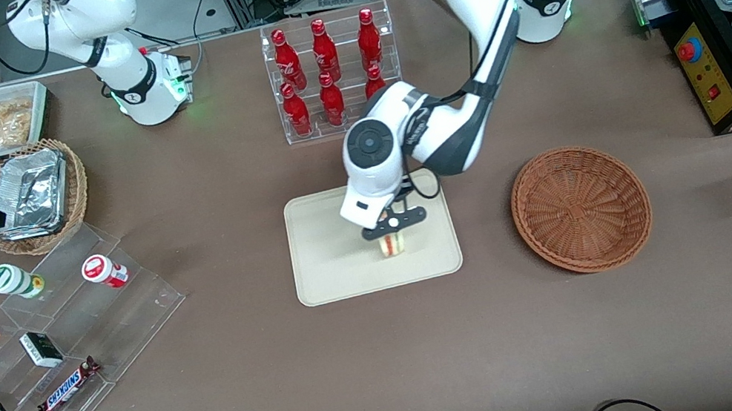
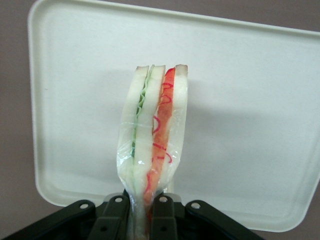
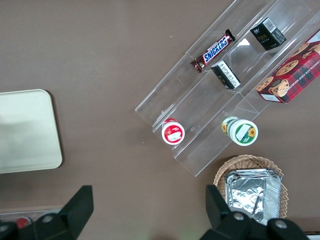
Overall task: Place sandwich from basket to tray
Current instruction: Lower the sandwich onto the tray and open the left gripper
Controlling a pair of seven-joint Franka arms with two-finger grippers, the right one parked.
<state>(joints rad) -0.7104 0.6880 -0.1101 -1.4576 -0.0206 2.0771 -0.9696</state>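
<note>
Front view
Sandwich (image 1: 392,244): a small pale wedge pinched in the gripper (image 1: 392,235), low over the tray (image 1: 332,271), toward the tray edge that faces the basket and nearer its camera-side edge than its bottle-side edge. I cannot tell whether it touches the tray.
Basket (image 1: 582,207): round reddish-brown wicker, nothing in it, on the brown table (image 1: 397,381) beside the tray, toward the working arm's end.
Bottle rack (image 1: 332,76): clear stand of red bottles, farther from the camera than the tray.

Left wrist view
Sandwich (image 2: 152,140): three slices of pale bread standing on edge, green filling in one gap, red in the other, thin red squiggles on the clear wrap around it.
Gripper (image 2: 142,212): black fingers (image 2: 117,215) closed narrow on the wedge's near end, squeezing the wrap.
Tray (image 2: 250,100): cream, low rim, rounded corners, bare under the sandwich.

Right wrist view
Tray (image 3: 27,130): two rounded corners showing.
Acrylic steps (image 3: 210,115): hold a Snickers bar (image 3: 213,50), small boxes and two cups.
</note>
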